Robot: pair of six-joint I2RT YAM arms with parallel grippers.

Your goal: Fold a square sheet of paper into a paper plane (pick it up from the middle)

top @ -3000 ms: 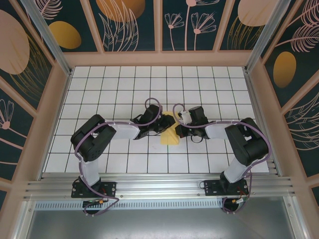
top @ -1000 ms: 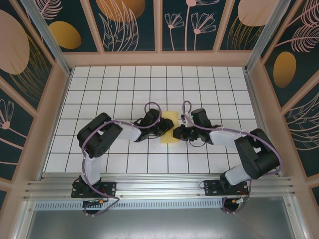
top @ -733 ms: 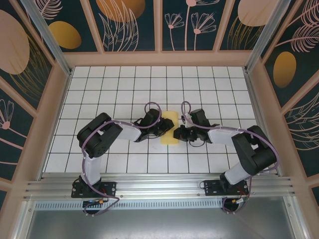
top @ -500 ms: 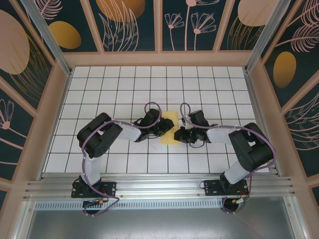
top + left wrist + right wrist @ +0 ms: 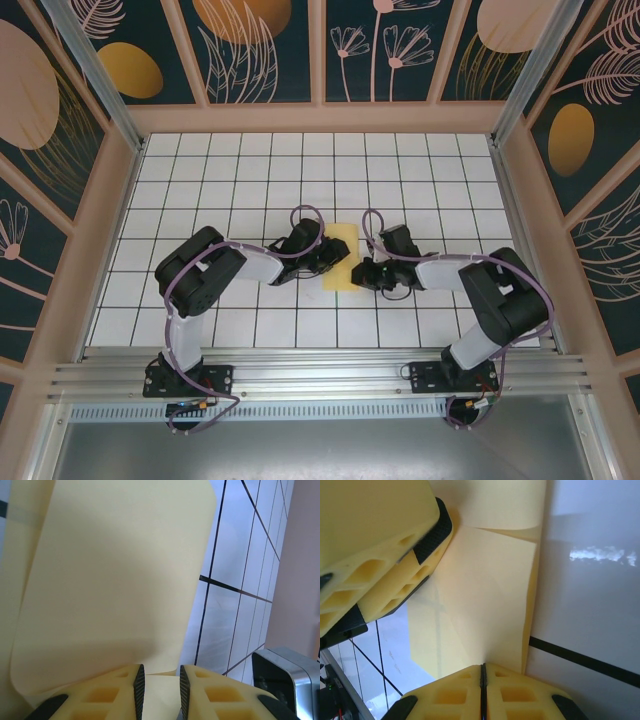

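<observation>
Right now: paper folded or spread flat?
Folded. From above the square sheet of paper is a narrow strip; the right wrist view shows overlapping layers and a diagonal crease.

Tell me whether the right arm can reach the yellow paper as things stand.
Probably yes: the right gripper, shut, sits at the edge of the yellow paper with nothing between them; the left gripper is on the opposite side.
</observation>
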